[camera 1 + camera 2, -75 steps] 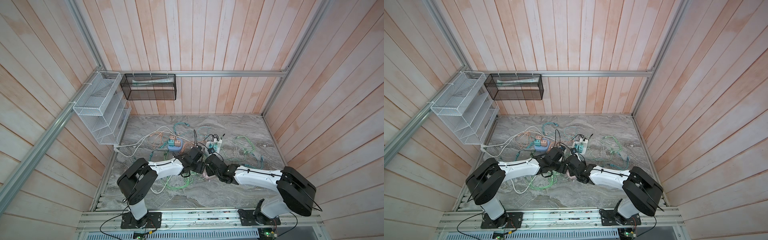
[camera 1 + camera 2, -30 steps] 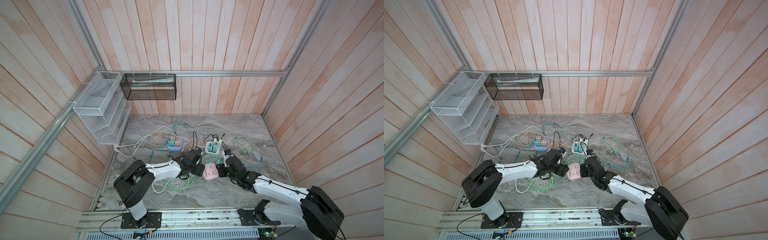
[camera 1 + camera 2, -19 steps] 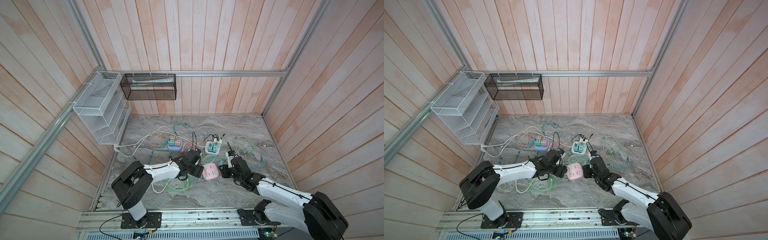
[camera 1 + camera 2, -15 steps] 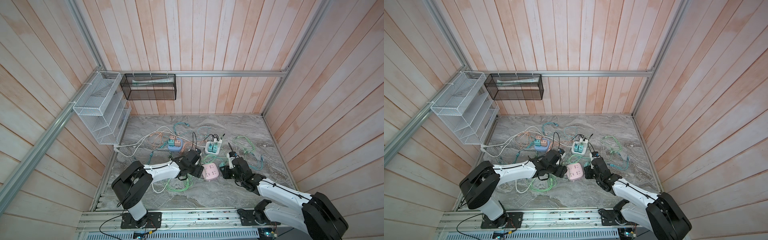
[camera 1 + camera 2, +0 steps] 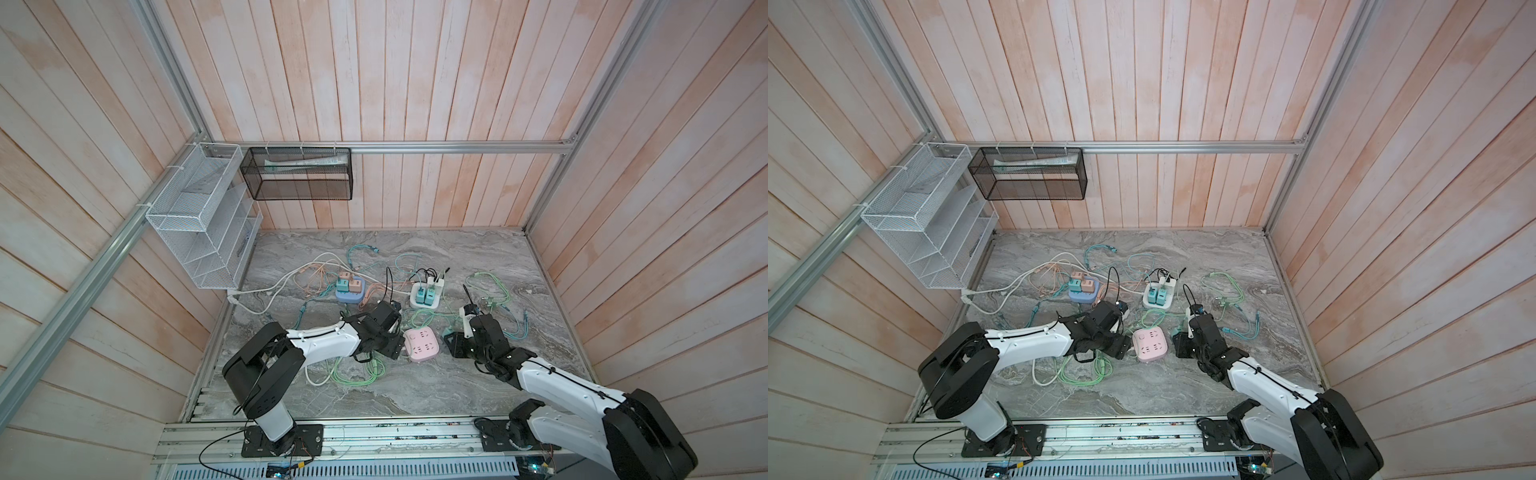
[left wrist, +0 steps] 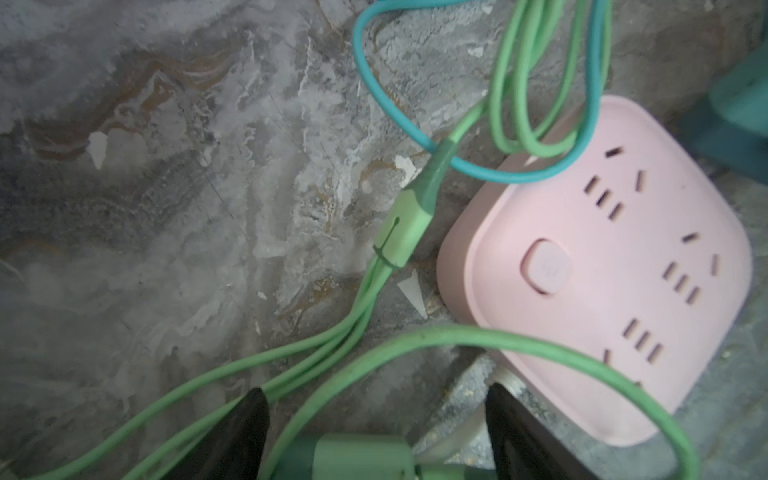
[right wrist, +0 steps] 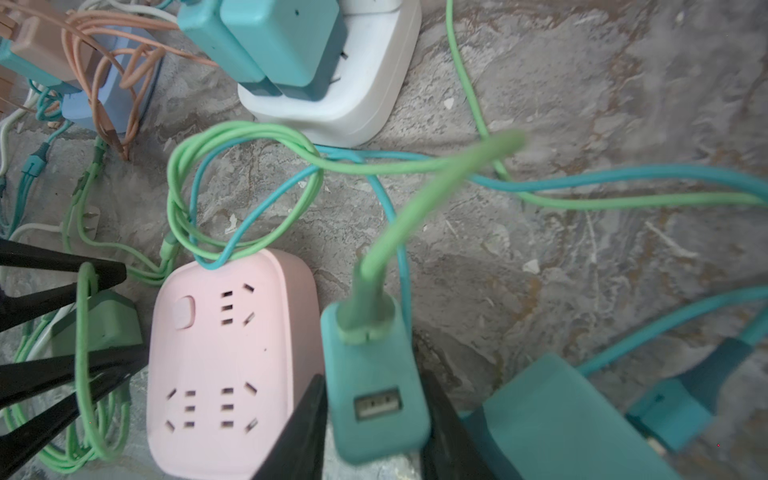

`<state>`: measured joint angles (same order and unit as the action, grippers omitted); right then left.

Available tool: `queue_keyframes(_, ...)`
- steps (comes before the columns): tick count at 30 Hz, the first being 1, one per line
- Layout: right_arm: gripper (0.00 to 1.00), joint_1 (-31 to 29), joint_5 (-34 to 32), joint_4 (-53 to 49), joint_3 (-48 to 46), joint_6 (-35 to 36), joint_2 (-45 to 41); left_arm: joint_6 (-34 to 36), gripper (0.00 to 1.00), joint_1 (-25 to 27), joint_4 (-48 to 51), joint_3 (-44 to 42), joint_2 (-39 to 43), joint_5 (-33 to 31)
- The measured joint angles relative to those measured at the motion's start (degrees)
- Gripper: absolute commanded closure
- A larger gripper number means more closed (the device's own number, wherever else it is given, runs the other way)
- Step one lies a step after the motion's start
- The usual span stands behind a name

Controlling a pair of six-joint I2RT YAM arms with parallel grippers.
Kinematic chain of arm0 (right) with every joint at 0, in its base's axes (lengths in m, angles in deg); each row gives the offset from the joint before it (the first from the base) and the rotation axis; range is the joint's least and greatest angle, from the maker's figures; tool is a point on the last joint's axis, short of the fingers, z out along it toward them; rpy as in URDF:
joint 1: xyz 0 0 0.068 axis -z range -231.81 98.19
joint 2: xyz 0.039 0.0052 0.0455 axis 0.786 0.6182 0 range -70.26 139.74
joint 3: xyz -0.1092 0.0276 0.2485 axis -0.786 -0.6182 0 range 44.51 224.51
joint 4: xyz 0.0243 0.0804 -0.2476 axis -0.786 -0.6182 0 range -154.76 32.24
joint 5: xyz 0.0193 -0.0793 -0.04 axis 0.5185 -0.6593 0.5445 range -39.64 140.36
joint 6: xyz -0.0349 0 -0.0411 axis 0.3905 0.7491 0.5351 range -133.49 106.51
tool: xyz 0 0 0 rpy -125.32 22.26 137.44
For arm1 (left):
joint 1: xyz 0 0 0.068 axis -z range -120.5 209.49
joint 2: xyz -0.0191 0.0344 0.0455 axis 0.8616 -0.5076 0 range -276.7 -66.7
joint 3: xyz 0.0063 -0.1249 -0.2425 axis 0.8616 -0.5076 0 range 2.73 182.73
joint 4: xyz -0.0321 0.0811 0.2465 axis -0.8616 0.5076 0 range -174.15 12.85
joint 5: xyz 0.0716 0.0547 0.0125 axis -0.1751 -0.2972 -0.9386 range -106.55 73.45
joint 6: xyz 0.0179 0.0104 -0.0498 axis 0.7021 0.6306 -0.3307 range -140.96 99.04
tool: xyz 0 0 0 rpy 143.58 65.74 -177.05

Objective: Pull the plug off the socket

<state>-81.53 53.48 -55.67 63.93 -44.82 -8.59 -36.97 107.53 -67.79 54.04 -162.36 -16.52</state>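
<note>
Pink socket (image 5: 420,343) on marble table (image 5: 415,395)
It is flanked by left gripper (image 5: 398,348) and right gripper (image 5: 451,341); a teal plug (image 5: 447,331) is seen at the latter.

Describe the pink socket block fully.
The pink socket is a rounded square block, matte plastic by its look, with one oval button and three outlet groups on top, all empty. It lies flat on the marble table. A green cable and a teal cable loop over one edge. A teal charger in the right gripper sits close beside it.

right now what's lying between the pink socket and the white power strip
Loops of green cable and a teal cable lie between the pink socket and the white power strip, clearest in the right wrist view.
</note>
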Motion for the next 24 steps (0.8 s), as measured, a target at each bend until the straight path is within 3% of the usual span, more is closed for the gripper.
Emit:
queue_keyframes(4,0.52,1.22,0.0,-1.11,0.0,-0.02,-2.16,-0.02,0.16,0.0,0.83,0.0,0.33,-0.07)
queue_keyframes(24,0.49,-0.57,-0.37,0.52,0.0,0.98,-9.73,-0.55,0.08,0.04,1.03,0.02,4.68,-3.8)
